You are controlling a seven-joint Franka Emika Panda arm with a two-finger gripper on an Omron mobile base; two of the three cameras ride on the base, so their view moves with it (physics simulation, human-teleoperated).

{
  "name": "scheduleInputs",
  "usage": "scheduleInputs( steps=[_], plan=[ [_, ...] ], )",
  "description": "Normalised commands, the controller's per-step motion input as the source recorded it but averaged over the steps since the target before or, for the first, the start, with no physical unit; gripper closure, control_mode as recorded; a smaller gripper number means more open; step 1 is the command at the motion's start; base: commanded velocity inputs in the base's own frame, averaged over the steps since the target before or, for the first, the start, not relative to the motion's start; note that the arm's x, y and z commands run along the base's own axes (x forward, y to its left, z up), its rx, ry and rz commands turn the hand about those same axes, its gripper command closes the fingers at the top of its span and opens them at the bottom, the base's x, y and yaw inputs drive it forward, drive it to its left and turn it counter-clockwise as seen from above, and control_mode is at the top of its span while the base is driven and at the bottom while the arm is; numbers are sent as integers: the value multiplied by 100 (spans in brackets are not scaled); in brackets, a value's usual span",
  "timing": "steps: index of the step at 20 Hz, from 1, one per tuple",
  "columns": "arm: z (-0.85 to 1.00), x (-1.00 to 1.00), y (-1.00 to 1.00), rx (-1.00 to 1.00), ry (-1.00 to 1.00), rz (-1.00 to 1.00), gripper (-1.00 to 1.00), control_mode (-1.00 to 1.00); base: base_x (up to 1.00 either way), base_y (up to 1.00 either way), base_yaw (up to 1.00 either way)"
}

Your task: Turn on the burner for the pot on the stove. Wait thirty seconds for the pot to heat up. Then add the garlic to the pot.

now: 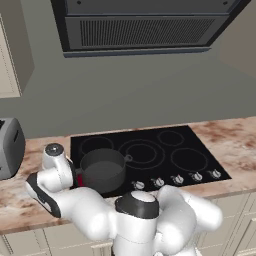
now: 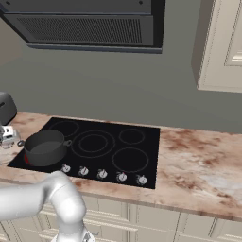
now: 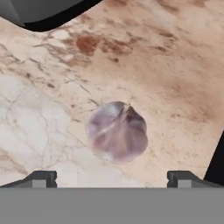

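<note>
Counter (image 3: 175,65): garlic (image 3: 117,132) btwn spread fingers (image 3: 40,178), tips cropped

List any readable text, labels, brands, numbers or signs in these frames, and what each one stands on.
None can be read.
Row of small silver knobs on the flat black glass cooktop: any markings are too small to tell.
Grey toaster: no legible brand.
Dark grey metal cylindrical pot: plain.
Whitish-pink garlic bulb on the marbled counter: no label.

A grey wall (image 1: 125,95) rises behind a marbled brown counter (image 2: 198,165). On the wall hangs a dark range hood (image 1: 140,25); cream cabinets (image 2: 222,47) flank it, a toaster (image 1: 9,147) sits below-left.
</note>
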Motion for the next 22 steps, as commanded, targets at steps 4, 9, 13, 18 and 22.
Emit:
scheduleInputs(
  steps=[4, 9, 13, 18, 22],
  plan=[
    [-24, 33, 0, 0, 1, 0, -100, -100, 0, 0, 0],
    [-28, 34, 14, 0, 5, 0, -100, -100, 0, 0, 0],
    [-22, 13, 37, -1, 1, 0, -100, -100, 0, 0, 0],
    [-35, 26, 31, 0, 1, 0, 100, -100, 0, 0, 0],
    [-47, 21, 7, 0, 8, 0, 100, -100, 0, 0, 0]
  ],
)
